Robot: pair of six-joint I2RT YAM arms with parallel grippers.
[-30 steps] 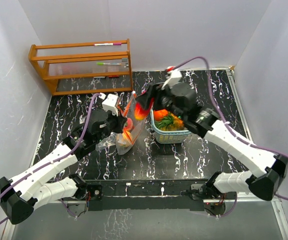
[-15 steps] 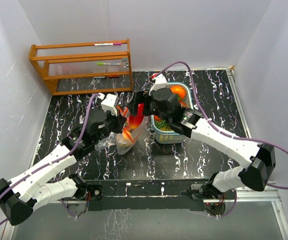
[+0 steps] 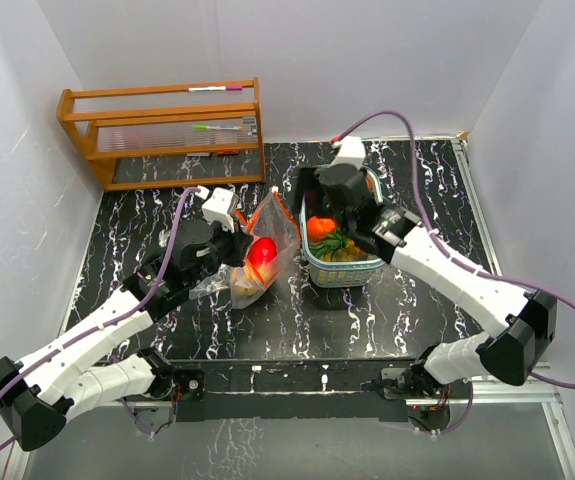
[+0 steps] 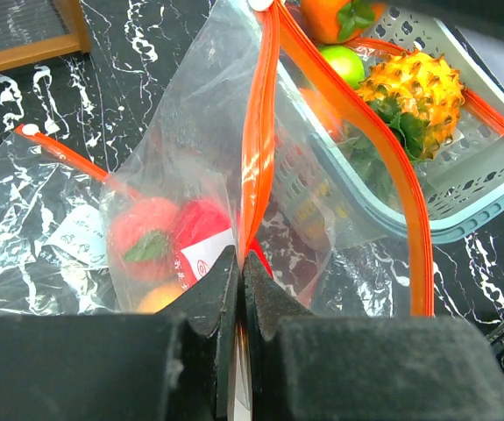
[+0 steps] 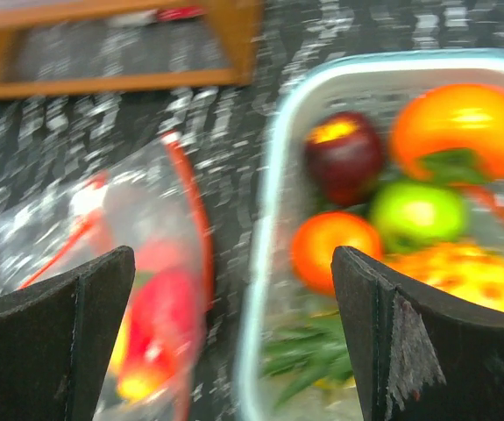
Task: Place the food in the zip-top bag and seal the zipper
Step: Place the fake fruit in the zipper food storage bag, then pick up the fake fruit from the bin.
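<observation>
At the upper left of the top view a wooden rack [image 3: 162,130] stands at the back of the black marbled worktop [image 3: 347,320], out of play. Left of centre, the left tool [image 4: 241,289] is pinched tight on the orange zipper strip of the clear plastic zip-top bag [image 4: 181,132], holding its mouth up and agape toward the right. A red toy fruit [image 4: 203,230] and a few others lie inside. Further right, the right tool [image 5: 234,289] hovers with its jaws wide and nothing between them (its wrist view is blurred) over the teal plastic basket [image 5: 265,228], just beside the bag. In it wait a dark purple toy fruit [image 5: 344,153], a green one [image 5: 420,210], two orange ones and a yellow-brown toy pineapple [image 4: 414,88]. The next pick, I judge, goes best straight down on a fruit that stands free, such as the purple one, closing across its middle. The bag's mouth should be held taut so the drop clears the zipper.
</observation>
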